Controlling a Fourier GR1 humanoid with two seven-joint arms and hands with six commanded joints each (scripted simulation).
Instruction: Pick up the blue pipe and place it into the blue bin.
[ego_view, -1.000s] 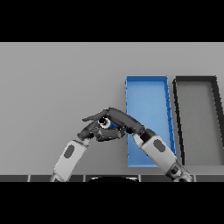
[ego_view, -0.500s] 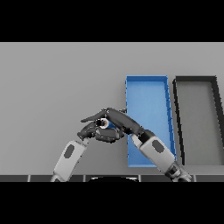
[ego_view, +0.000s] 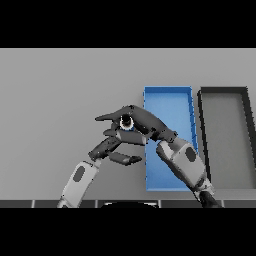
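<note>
The blue pipe (ego_view: 127, 122) shows only as a small ring-shaped end, white around a dark hole with a bit of blue below, just left of the blue bin (ego_view: 169, 102). My right hand (ego_view: 142, 121) is shut on it, fingers curled over it and one finger pointing left. The pipe appears lifted off the grey table. Below it and slightly to the left, my left hand (ego_view: 108, 145) is open with relaxed fingers and holds nothing. The right forearm crosses the bin's near half and hides part of its floor.
A dark grey bin (ego_view: 223, 90) stands directly right of the blue bin, its long side parallel to it. The grey table (ego_view: 60, 100) stretches out to the left and to the far side.
My right hand, still holding the pipe, has risen and moved a little away from me. The left hand has stayed low beneath it and its fingers have loosened.
</note>
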